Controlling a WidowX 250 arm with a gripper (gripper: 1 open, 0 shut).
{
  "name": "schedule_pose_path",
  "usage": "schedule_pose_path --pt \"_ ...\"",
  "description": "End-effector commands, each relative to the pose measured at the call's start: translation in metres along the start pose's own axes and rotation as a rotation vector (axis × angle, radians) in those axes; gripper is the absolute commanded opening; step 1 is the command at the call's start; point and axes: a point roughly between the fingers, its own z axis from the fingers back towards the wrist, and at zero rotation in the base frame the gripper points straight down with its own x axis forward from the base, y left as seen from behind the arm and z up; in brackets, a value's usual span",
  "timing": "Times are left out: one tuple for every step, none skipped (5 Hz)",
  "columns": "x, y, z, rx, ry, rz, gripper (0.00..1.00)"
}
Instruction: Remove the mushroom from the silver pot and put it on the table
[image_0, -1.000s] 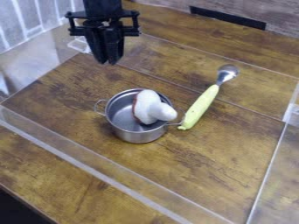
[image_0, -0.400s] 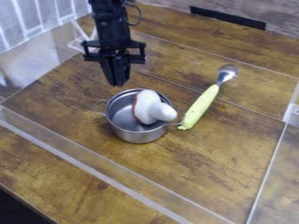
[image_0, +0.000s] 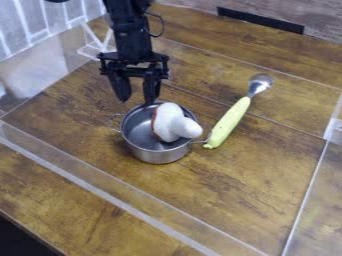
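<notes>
Nearest the camera runs the clear acrylic wall (image_0: 120, 205), with bare plank of the table (image_0: 254, 190) just behind it.

Next back: the silver pot (image_0: 158, 137), upright on the wood, one loop handle visible on its left side. The mushroom (image_0: 174, 122) lies tilted inside it, not standing. White stem end points toward the right and front and pokes over the rim; the red-brown cap sits toward the back, near the pot's middle. Its long axis runs roughly back-left to front-right.

Just right of the pot, apart from it: the spoon (image_0: 231, 115) with the yellow-green handle, bowl end pointing away. Not my concern.

Farther back: my gripper (image_0: 135, 93), pointing straight down, fingers parted with a visible gap between them, nothing held. The tips hang just above and behind the pot's back-left rim.

Key relation: the mushroom lies to the front-right of my jaws and slightly lower. Judgement: I need a short shift that way before descending, and the jaws should straddle the body across its long axis, not along it.

Risk: a fingertip striking the rim.
</notes>
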Motion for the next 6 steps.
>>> schedule_pose_path --pt "0.007 -0.009 0.021 0.007 -0.065 0.023 0.00" --pt "0.004 -0.004 0.026 0.007 -0.055 -0.005 1.00" --pt "0.002 0.001 0.030 0.005 -0.045 -0.034 1.00" --pt "0.001 0.000 0.030 0.005 -0.048 0.004 0.00" --pt "0.000 -0.001 0.030 0.006 -0.050 0.042 0.00" --pt "0.002 0.001 0.033 0.005 -0.048 0.071 1.00"
